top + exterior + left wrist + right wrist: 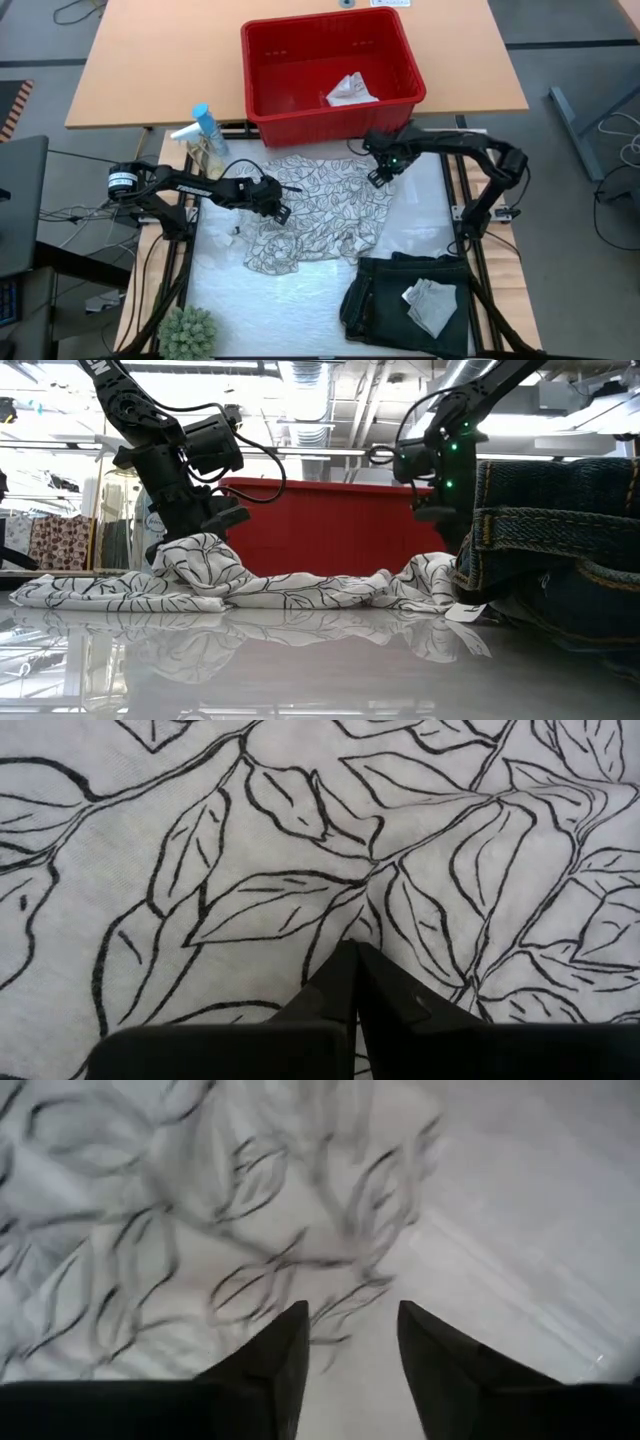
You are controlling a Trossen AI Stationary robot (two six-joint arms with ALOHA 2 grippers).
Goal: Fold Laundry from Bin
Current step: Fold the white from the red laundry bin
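We see the leaf-patterned cloth lying spread and rumpled on the white table, just in front of the red bin. In the low view the cloth stretches across the table in a low, wrinkled band, humped up at one end under the left arm. The bin stands on the wooden table beyond, and a small whitish cloth lies crumpled inside it near the front wall. At the near right corner of the white table we find the dark garment folded into a block, with another small pale cloth resting on top of it.

The left pincer sits on the left part of the leaf-patterned cloth; in its wrist view the two dark fingers are pressed together at their tips, low over the leaf print, and we cannot tell whether any fabric is caught between them. The right pincer hangs over the far right corner of the same cloth, close to the bin's front wall. Its fingers stand apart with nothing between them, above the cloth's edge and bare table.

A spray bottle stands at the far left of the white table, and a small green plant sits at its near left corner.
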